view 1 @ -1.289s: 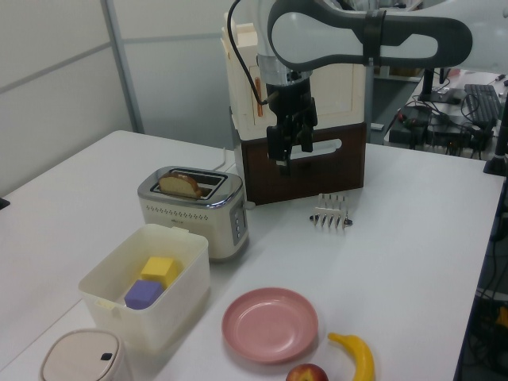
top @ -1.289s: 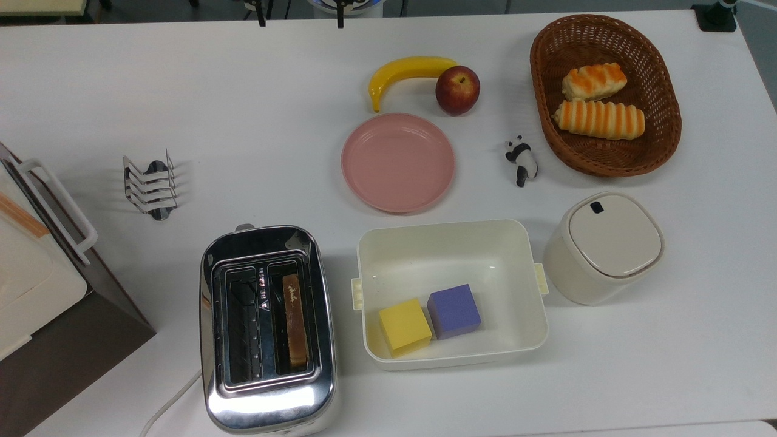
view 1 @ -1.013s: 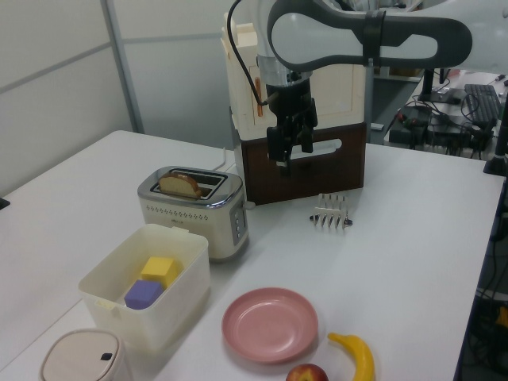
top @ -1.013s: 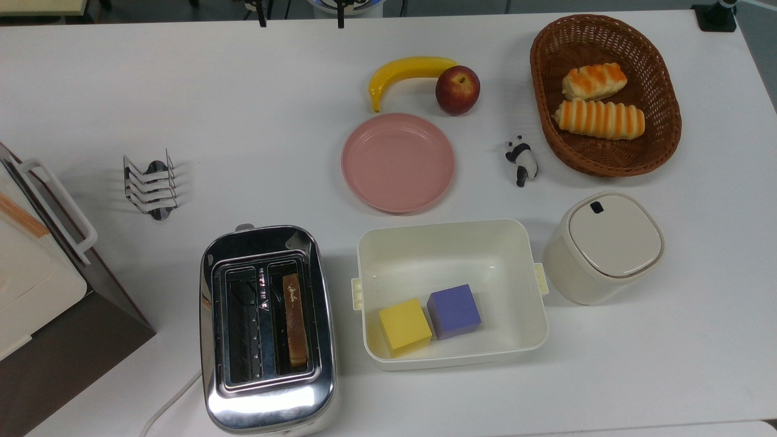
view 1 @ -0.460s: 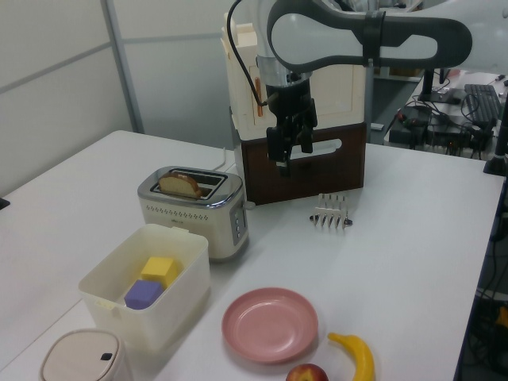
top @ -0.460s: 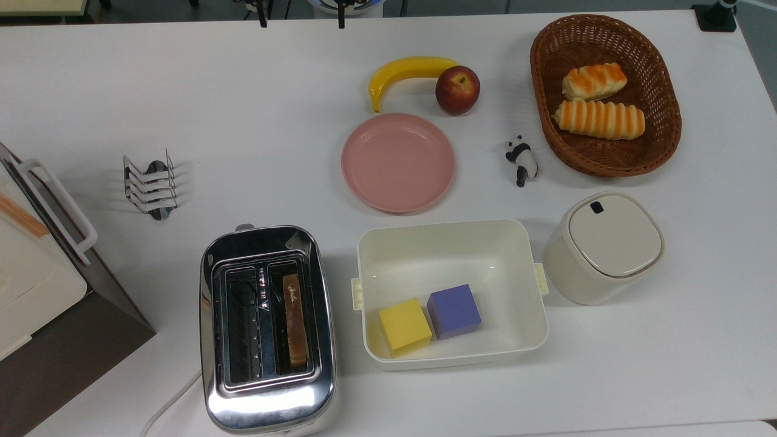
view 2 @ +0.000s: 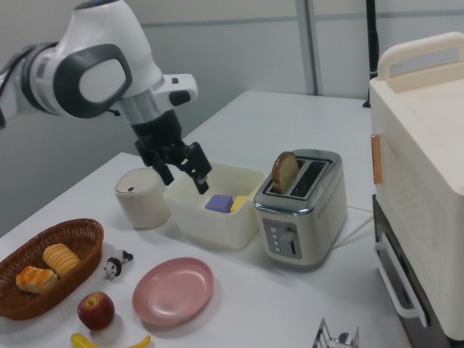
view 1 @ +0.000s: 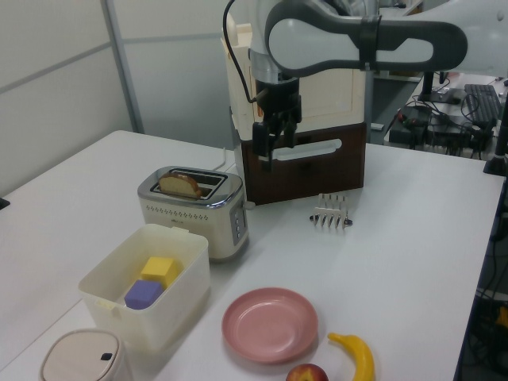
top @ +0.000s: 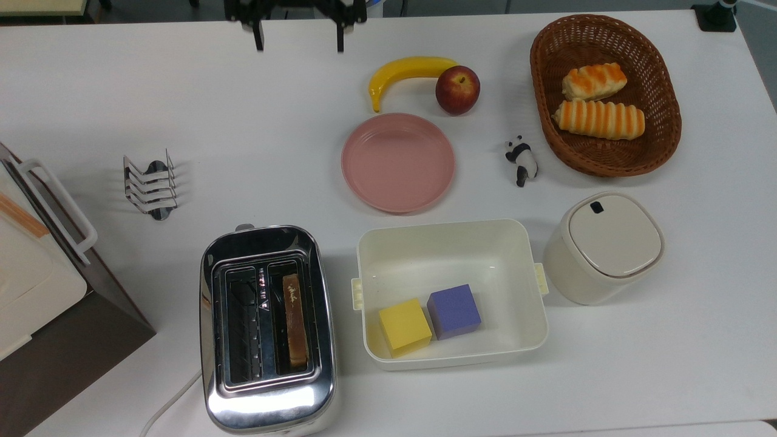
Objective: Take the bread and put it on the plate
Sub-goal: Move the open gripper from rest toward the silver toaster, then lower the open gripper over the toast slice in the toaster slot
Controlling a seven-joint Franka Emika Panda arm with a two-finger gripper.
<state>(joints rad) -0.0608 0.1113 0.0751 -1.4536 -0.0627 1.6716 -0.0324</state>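
Gripper spread wide and empty in the air; bread standing in the toaster.

The gripper (view 2: pixel 185 174) hangs above the table (top: pixel 255 133) with its two fingers (top: pixel 259 36) parted and nothing between them, pointing down; in the right view it sits in front of the white tub (view 2: pixel 217 217). The bread (view 2: pixel 284 172) stands upright in one slot of the chrome toaster (view 2: pixel 299 210), its rounded top poking out. In the top view the slice (top: pixel 294 320) occupies the top view's right slot. The pink plate (top: pixel 397 162) lies bare, apart from the toaster, near the banana (top: pixel 403 73) and the apple (top: pixel 457 90).
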